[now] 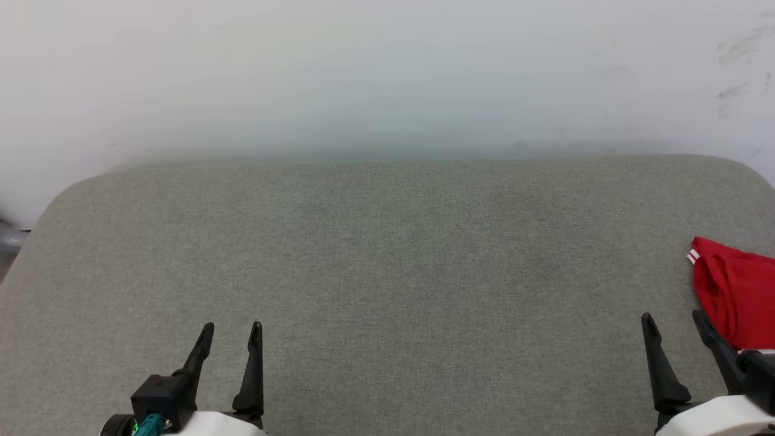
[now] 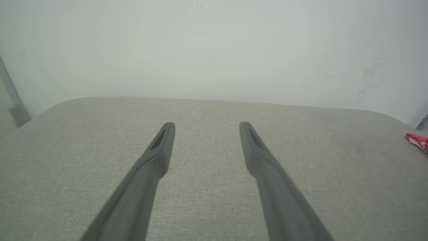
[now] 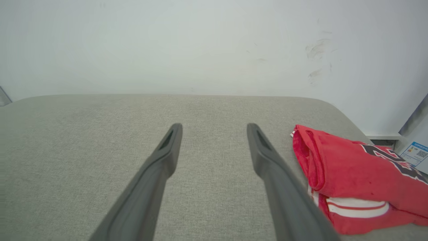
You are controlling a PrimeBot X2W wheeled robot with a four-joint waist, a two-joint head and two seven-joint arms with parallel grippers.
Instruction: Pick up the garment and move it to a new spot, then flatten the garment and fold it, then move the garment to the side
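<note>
Both pincers are wide and empty: left pincer sits at 7 o'clock in the head view, right pincer at 5 o'clock, both well above the grey fabric tabletop. The garment is at 3 o'clock on the tabletop, hard against the right edge and partly cut off by the frame, just beside the right pincer's outer finger. Whether they touch, I can't tell. The right wrist view gives you the best look: the garment lies as a loose bundle, with a rolled fold along its near-left side and a white striped panel tucked under at 5 o'clock. Dark lettering runs off toward 3 o'clock. Its long axis there runs roughly 10 to 4 o'clock, and the striped-trim corner points to 10. I can't make out the collar or hem, so top versus bottom is unknown. Expect it to be light, soft and limp: it will sag and unroll once lifted, and 1 pinch will likely take only the top layer. I'd grab the rolled fold at the 10 o'clock end with the right pincer, closing over several layers. The left wrist view catches just a red sliver of it at 3 o'clock, well apart from the left pincer.
</note>
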